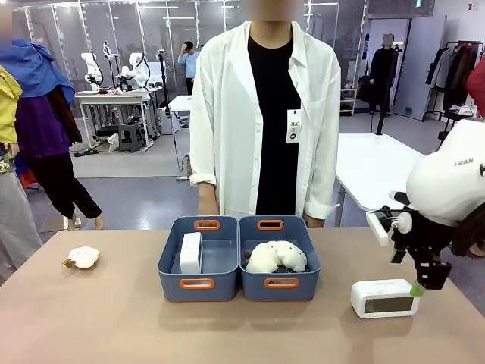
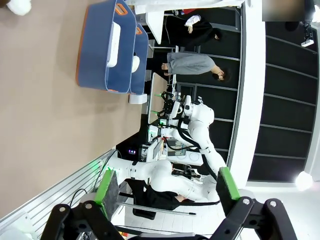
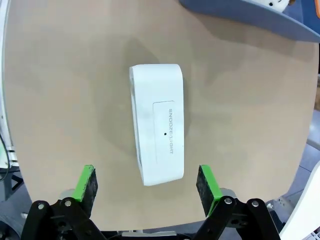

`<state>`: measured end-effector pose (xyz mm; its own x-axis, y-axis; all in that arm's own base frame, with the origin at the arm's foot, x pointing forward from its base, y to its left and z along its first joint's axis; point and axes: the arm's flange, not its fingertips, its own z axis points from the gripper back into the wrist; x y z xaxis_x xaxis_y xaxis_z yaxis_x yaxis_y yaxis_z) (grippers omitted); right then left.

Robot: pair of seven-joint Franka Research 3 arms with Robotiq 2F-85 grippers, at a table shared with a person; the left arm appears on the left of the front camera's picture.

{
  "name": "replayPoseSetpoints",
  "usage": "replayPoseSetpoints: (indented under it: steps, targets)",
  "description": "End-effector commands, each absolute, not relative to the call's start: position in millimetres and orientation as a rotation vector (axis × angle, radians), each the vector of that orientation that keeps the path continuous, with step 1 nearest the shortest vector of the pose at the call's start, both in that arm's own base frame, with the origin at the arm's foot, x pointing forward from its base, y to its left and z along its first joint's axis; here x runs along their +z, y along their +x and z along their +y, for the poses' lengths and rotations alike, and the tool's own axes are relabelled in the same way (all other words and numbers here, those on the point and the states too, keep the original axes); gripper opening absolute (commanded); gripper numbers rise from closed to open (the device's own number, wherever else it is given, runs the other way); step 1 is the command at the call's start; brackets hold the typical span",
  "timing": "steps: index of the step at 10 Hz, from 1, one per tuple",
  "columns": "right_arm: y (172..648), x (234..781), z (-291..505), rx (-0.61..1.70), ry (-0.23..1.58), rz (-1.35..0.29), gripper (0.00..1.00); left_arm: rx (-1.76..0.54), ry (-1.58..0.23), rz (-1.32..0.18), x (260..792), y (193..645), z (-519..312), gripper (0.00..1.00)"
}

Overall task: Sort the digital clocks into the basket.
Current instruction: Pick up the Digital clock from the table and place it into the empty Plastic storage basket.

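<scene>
My right fingers [image 3: 88, 183] hang open over the clock [image 3: 156, 122] right of the basket [image 1: 173, 282], spanning its width to grip; left fingers [image 2: 107, 188] open.

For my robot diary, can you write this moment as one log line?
right gripper: open above digital clock | other clock: in left basket | left gripper: open

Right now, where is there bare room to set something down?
Free: tabletop between the small plush toy and left basket; the gap between the right basket and the loose clock; the left basket's floor beside its upright clock. Crowded: the right basket, holding a big plush; the right tool over the loose clock.
</scene>
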<state>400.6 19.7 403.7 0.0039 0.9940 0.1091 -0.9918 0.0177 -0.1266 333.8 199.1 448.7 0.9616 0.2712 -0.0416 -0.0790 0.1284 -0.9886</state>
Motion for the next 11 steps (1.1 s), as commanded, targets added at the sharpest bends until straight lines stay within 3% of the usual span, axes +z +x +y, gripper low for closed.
replayPoseSetpoints:
  steps: [1, 4, 9, 10, 11]
  targets:
    - [397, 383, 30, 1.551, -0.056, -0.174, 1.0, 0.243, -1.412, -0.157, 449, 329, 200, 1.0]
    - [409, 349, 36, 1.603, -0.07, -0.218, 1.0, 0.243, -1.412, -0.157, 449, 329, 200, 1.0]
    - [422, 314, 40, 1.633, -0.056, -0.149, 1.0, 0.243, -1.412, -0.157, 449, 329, 200, 1.0]
    - [421, 313, 39, 1.639, -0.059, -0.145, 0.87, 0.243, -1.412, -0.157, 449, 329, 200, 1.0]
    - [421, 311, 38, 1.635, -0.057, -0.143, 0.8, 0.243, -1.412, -0.157, 449, 329, 200, 1.0]
